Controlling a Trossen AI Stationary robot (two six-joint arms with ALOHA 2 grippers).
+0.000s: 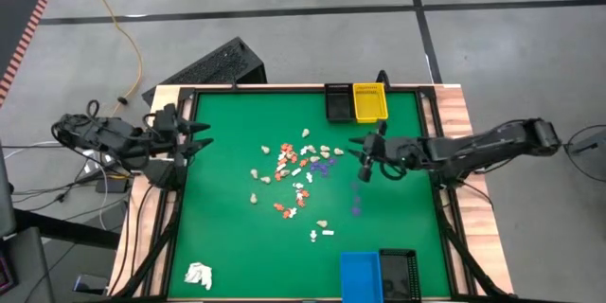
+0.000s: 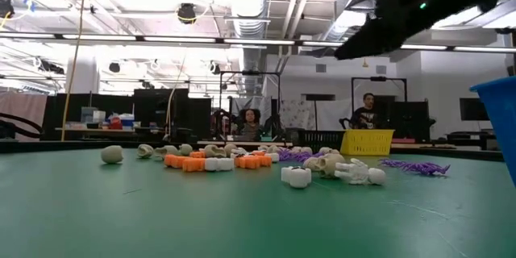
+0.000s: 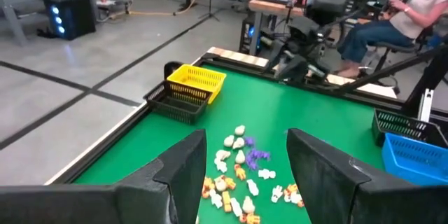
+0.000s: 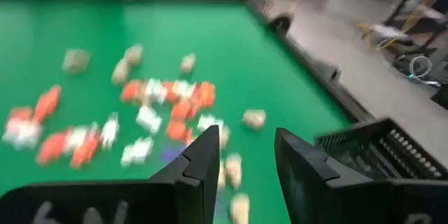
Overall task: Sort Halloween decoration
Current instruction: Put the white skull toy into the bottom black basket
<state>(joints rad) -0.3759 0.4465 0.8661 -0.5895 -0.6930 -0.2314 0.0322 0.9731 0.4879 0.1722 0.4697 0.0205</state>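
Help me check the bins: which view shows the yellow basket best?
The left wrist view: the yellow basket shows whole, beside a black one. The high view shows it small from above; the low view, only its side; the right wrist view misses it.

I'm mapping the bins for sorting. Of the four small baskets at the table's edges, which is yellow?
The yellow basket on the far edge, beside a black basket. The near-edge pair is one blue basket and another black one.
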